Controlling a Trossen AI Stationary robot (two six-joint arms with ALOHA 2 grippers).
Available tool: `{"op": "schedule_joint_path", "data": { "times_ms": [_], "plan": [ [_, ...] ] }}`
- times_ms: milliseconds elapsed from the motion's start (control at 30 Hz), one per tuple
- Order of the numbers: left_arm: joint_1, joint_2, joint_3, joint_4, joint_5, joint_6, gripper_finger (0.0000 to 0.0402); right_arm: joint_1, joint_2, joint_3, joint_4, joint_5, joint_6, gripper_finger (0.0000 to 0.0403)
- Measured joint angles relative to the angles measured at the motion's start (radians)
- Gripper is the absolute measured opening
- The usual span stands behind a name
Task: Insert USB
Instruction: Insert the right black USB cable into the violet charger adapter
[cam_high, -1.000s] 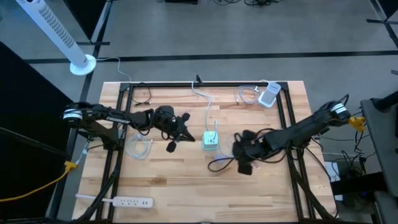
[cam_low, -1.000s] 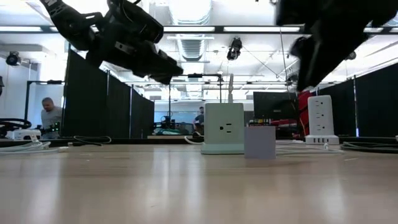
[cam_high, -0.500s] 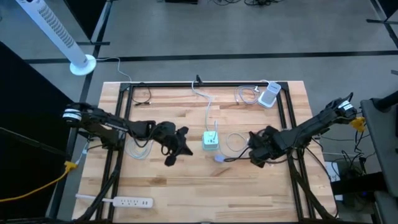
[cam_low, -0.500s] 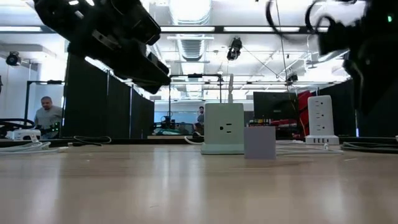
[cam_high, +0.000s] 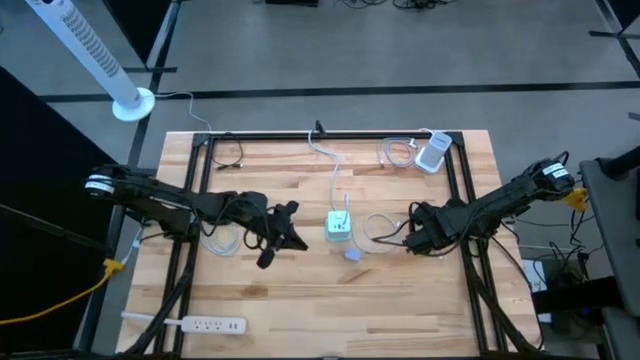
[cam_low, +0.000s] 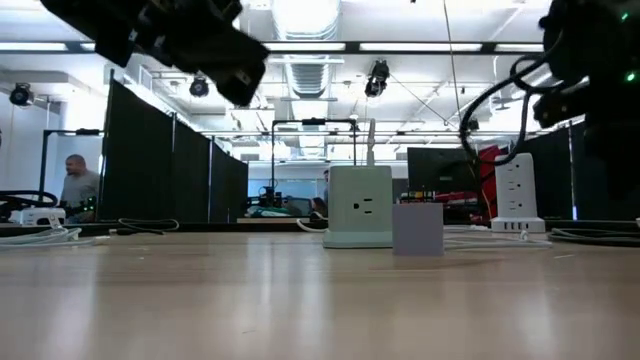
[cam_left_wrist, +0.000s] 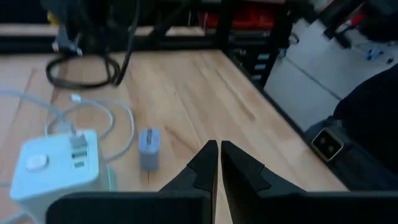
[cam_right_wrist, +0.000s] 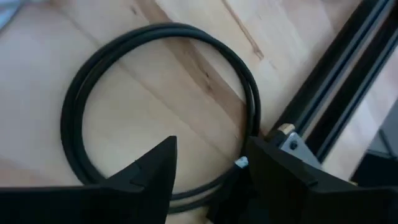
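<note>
R gripper (cam_right_wrist: 205, 168) sits low over the coiled black cable (cam_right_wrist: 81, 112) near the table's R frame rail (cam_right_wrist: 348, 68), jaws apart, nothing pinched yet. The cable's plug end isn't clear from here; a small pale tip shows betw the fingers, can't tell what it is.

L gripper (cam_left_wrist: 216, 163) is fully closed, empty, hovering left of the white charging hub (cam_high: 339, 226), which is mid-table w/ a white cable already plugged in. Small grey adapter block (cam_high: 351, 254) lies just beside the hub.

To do it well, imo: grab the cable close behind the connector, not mid-loop, keep the plug square to the hub port, L could brace the hub.

Containers: none in view.
</note>
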Motion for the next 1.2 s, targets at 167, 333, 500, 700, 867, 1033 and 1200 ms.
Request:
{"op": "schedule_joint_path", "data": {
  "times_ms": [167, 333, 500, 700, 867, 1033, 1200],
  "plan": [
    [0.0, -0.022, 0.0, 0.004, 0.0, 0.001, 0.0009, -0.062, 0.007, -0.027, 0.054, 0.0, -0.055, 0.014],
    [0.0, -0.023, 0.0, 0.004, 0.0, 0.003, 0.0009, -0.076, 0.008, -0.03, 0.107, -0.012, -0.076, 0.0097],
    [0.0, -0.023, 0.0, 0.004, 0.0, 0.004, 0.0009, -0.076, 0.022, -0.031, 0.12, -0.035, -0.074, 0.0047],
    [0.0, -0.023, 0.0, 0.002, 0.0, 0.004, 0.0009, -0.073, 0.058, -0.031, 0.13, -0.045, -0.043, 0.0003],
    [0.0, -0.023, 0.0, -0.002, 0.0, 0.004, 0.0009, -0.067, 0.077, -0.031, 0.139, -0.063, -0.035, 0.0007],
    [0.0, -0.023, 0.0, -0.002, 0.0, 0.004, 0.0009, -0.067, 0.108, -0.031, 0.149, -0.061, -0.017, 0.0004],
    [0.0, -0.023, 0.0, -0.002, 0.0, 0.004, 0.0009, -0.067, 0.178, -0.031, 0.208, -0.072, -0.048, 0.0002]
  ]
}}
